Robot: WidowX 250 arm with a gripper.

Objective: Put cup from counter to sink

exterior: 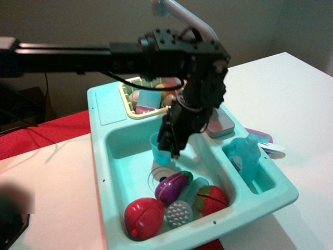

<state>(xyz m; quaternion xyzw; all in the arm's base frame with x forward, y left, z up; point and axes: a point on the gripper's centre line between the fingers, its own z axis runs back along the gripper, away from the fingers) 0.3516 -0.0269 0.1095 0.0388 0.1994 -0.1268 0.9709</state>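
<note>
The small translucent teal-blue cup (157, 150) stands upright low inside the teal sink (122, 148), just above the drain rings. My black gripper (169, 145) comes down from above. Its fingers are closed on the cup's right rim. The ribbed teal counter ledge (110, 103) at the sink unit's back left has nothing on it. The arm hides the back right part of the basin.
A purple eggplant (173, 186), a red fruit (143, 217), a red-green fruit (211, 199) and a round scrubber (179, 212) lie at the basin's front. The blue soap bottle (244, 156) stands in the side compartment. The yellow dish rack (126, 102) with a paler cup (149, 98) and the grey faucet (182, 14) are behind.
</note>
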